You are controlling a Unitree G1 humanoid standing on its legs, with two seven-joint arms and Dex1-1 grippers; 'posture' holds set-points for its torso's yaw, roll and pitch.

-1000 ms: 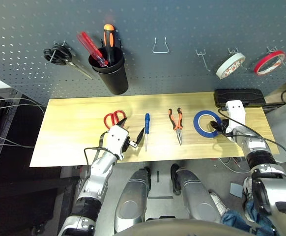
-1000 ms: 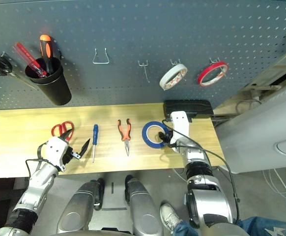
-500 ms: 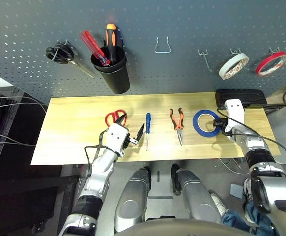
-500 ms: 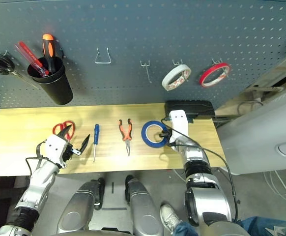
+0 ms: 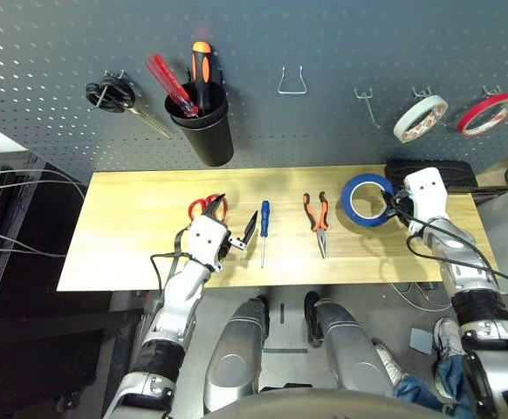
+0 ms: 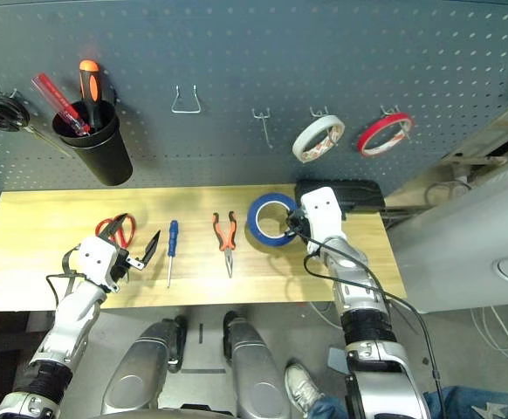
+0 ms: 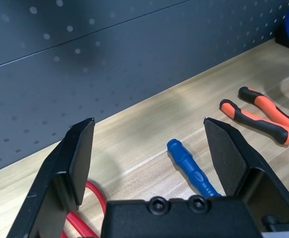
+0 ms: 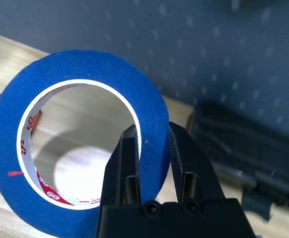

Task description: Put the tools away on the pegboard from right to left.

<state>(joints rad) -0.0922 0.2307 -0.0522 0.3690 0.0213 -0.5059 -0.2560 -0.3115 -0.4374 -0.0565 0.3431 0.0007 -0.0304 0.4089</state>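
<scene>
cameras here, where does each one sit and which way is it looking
Left eye view: on the head, looking forward and down at the wooden table and pegboard; both silver forearms show.
Right eye view: beside it, same scene and forearms.
Left wrist view: on the left wrist, looking along the open left gripper at the screwdriver, pliers and red-handled scissors.
Right wrist view: on the right wrist, looking along the right gripper, shut on the blue tape roll.
Shared: both wrist views show the pegboard and pliers.

Pale wooden tabletop (image 5: 132, 227), grey floor (image 5: 280, 336) below, loose cables (image 5: 1, 218) at left, white cabinet (image 6: 472, 253) at right
</scene>
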